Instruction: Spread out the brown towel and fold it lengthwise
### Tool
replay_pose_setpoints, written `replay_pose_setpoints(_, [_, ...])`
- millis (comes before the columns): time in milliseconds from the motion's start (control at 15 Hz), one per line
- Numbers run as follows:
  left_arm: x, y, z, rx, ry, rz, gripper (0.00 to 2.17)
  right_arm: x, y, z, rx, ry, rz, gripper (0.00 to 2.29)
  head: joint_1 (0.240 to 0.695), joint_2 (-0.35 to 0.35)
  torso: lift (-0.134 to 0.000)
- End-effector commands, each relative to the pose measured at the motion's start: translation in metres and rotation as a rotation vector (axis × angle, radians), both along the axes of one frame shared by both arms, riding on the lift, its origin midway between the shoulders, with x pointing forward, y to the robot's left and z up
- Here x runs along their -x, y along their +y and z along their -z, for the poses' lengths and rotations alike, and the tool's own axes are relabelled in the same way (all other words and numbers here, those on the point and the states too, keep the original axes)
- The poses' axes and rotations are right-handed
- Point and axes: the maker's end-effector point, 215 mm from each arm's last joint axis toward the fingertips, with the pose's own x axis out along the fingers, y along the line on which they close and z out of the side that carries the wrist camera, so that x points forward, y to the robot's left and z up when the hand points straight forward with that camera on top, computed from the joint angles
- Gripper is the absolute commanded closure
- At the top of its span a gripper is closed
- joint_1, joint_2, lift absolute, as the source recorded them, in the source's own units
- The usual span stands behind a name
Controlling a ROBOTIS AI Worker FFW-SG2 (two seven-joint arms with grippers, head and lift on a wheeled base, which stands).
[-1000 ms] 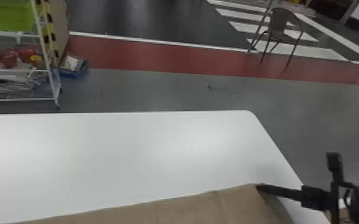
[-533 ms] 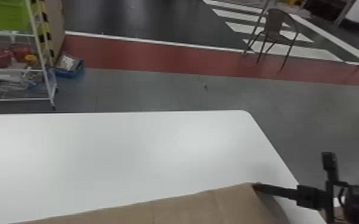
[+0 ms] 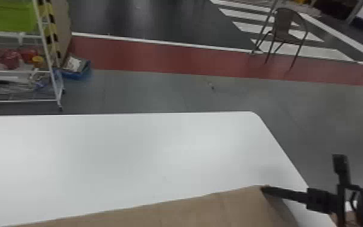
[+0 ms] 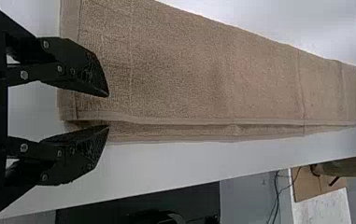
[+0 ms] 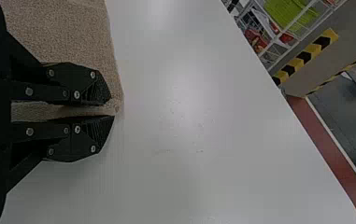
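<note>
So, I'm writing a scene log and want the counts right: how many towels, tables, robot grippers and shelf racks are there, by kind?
Towel: 1
Table: 1
Grippers: 2 (left gripper, right gripper)
Shelf rack: 1
Total: 5

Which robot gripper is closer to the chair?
Right. The right gripper holds the brown towel at a corner toward the chair; the left gripper is by the towel's other end, farther from the chair.
</note>
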Motion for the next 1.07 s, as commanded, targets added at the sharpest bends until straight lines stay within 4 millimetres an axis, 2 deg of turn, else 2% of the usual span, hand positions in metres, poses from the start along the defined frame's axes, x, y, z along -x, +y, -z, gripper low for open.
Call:
replay_pose_setpoints(0, [0.001,0.001,0.002,-0.003,0.006,0.01,0.91,0.001,-0.001,0.0,-0.002,0.002,0.003,1.01,0.695,-0.272,-0.122])
replay_pose_setpoints(267, [-0.003,0.002,-0.003,-0.01,-0.008,0.02,0.91,0.001,-0.002,0.0,0.0,0.002,0.006,1.01,0.695,-0.268,-0.122])
replay_pose_setpoints(333, [-0.004,0.001,-0.005,-0.016,-0.023,0.038,1.12,0.002,-0.002,0.0,-0.002,0.004,0.007,1.01,0.695,-0.268,-0.122])
replay_pose_setpoints(600, [-0.003,-0.003,-0.008,-0.027,-0.041,0.066,1.25,0.001,-0.002,0.0,0.0,0.002,0.006,1.01,0.695,-0.272,-0.122])
replay_pose_setpoints(867, [0.001,-0.01,-0.032,-0.04,-0.089,0.09,1.25,0.001,-0.001,0.001,0.005,0.005,0.0,1.01,0.695,-0.284,-0.122])
replay_pose_setpoints(1000, [0.009,-0.015,-0.036,-0.038,-0.085,0.1,1.25,0.0,0.001,0.001,0.002,0.006,-0.003,1.01,0.695,-0.288,-0.122])
